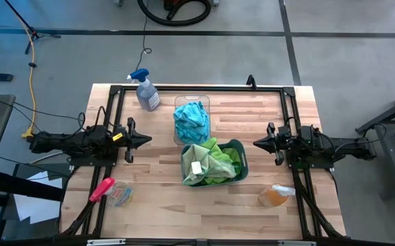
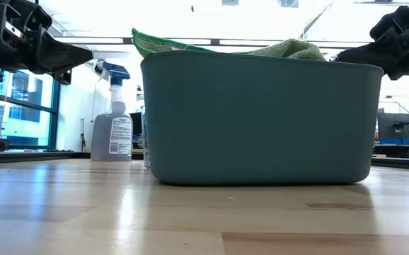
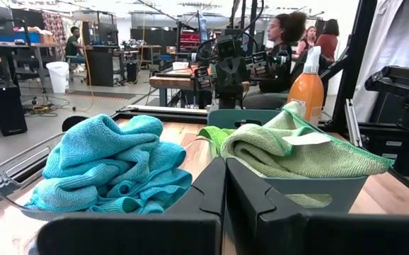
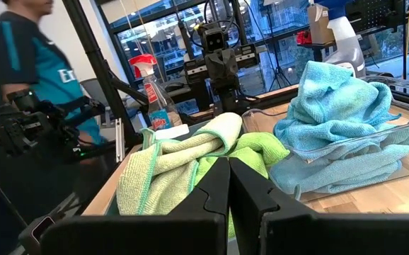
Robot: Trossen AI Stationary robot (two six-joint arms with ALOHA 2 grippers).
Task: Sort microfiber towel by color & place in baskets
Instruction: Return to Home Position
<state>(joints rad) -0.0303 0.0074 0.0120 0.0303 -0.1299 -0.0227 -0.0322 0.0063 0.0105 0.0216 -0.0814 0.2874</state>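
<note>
From above, I take the teal bin (image 1: 242,152) as my marker. Green towels (image 1: 211,164) are heaped in it, and blue towels (image 1: 191,120) fill the clear bin (image 1: 192,100) touching its far end. I see no towel loose outside them. The left gripper (image 1: 143,139) sits well off the teal bin's left side and the right gripper (image 1: 257,143) near its right side, both pointing toward it.

At table height, both arm tips hang higher than the teal bin's rim, and a green fold pokes above that rim.

Through the left wrist camera, that arm's fingers are clenched together with nothing between them. The right wrist camera shows the same: pressed tight, empty.

Sorting looks finished to me. To home well, I would draw each arm straight back from the teal bin at a height above its rim, slowly on the right, where the piled green heap is nearest and could snag.
</note>
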